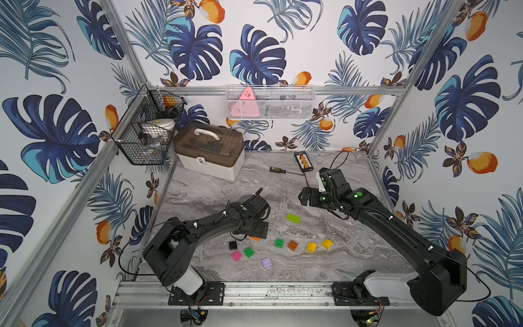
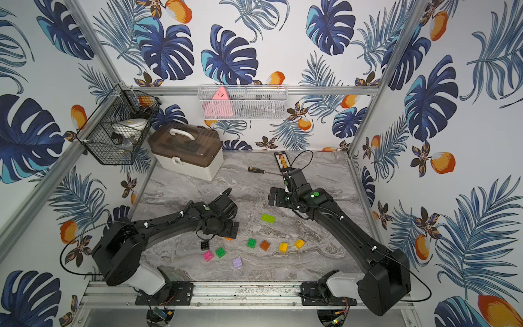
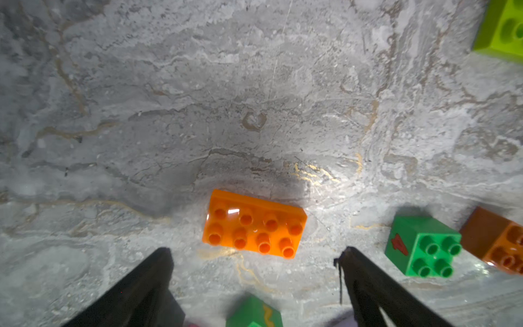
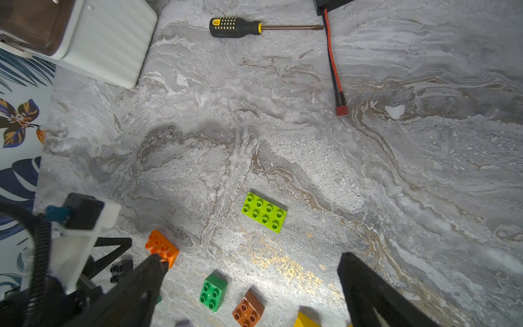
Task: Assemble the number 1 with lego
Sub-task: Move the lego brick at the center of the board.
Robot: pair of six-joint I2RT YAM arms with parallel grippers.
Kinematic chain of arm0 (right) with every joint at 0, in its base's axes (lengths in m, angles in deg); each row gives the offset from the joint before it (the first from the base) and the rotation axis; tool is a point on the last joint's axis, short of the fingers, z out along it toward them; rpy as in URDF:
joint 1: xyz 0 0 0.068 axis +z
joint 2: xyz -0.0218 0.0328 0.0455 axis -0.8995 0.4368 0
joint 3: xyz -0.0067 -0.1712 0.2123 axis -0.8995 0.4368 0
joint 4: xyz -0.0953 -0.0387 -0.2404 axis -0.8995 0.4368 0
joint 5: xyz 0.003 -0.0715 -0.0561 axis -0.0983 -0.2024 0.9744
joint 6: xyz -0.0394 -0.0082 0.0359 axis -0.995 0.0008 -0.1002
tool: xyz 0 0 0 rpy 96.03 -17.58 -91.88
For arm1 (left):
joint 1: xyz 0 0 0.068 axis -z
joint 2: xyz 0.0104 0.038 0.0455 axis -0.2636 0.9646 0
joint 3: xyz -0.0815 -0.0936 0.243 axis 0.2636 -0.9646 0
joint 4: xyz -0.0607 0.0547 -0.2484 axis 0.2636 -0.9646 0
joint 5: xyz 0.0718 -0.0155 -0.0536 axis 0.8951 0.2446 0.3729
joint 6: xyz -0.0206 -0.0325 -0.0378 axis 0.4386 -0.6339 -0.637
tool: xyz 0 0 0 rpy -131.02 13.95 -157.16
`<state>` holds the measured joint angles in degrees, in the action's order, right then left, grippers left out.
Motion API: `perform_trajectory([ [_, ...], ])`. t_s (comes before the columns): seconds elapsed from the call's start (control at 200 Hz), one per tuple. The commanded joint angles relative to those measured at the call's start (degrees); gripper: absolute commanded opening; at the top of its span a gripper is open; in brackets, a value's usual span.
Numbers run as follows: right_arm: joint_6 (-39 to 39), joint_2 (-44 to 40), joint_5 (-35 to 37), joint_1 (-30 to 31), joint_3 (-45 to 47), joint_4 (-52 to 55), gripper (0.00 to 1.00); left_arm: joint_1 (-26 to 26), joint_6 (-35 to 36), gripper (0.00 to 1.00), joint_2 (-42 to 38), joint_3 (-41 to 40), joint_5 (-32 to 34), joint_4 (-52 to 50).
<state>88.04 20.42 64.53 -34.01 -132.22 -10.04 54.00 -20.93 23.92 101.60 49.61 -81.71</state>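
In a top view the lime brick (image 1: pixel 293 218) lay studs up near the middle of the table (image 1: pixel 353 175), its long axis roughly parallel to the edge by the arm bases. The square bricks (image 1: pixel 279 243) were scattered nearer that edge.

Left wrist: the orange brick (image 3: pixel 254 225) lay flat, its length spanning the gap of the released left claw (image 3: pixel 256 249).

Right wrist: the right claw (image 4: pixel 250 256) gaped empty.

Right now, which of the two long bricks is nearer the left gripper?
The orange brick, lying just ahead of the open left gripper; the lime brick sits well farther off.
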Motion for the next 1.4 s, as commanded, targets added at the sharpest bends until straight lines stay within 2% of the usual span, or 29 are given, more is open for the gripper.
perform_trajectory([
  [0.0,0.5,-0.6,-1.2,0.0,-0.4,-0.4,1.0,0.2,1.8,0.99,1.7,0.8,-1.1,-0.4],
  [0.225,1.0,-1.3,-2.0,0.0,-0.4,-1.0,1.0,0.1,1.9,0.96,3.5,0.5,-1.2,0.2],
  [0.39,1.2,-1.4,-2.4,0.0,-1.9,-0.9,1.0,0.2,1.6,0.79,5.8,1.2,-1.0,0.6],
  [0.635,1.1,-2.2,-2.0,0.0,-2.4,-0.7,1.0,0.2,0.5,0.69,7.8,2.1,0.0,0.0],
  [1.001,1.2,-3.0,-1.5,0.0,-1.3,-1.5,1.0,-1.1,-8.1,0.67,10.1,6.0,3.7,1.3],
  [1.206,1.0,-3.4,-1.4,0.0,-1.1,-1.3,1.0,-2.5,-9.1,0.67,13.3,10.8,3.0,1.9],
  [1.286,0.8,-3.7,-1.3,0.0,0.8,-1.2,1.0,-2.6,-9.1,0.69,13.6,11.9,2.2,1.6],
  [1.396,0.6,-3.7,-1.1,0.0,1.3,-0.7,1.0,-2.5,-9.4,0.78,13.3,11.8,1.8,1.3],
])
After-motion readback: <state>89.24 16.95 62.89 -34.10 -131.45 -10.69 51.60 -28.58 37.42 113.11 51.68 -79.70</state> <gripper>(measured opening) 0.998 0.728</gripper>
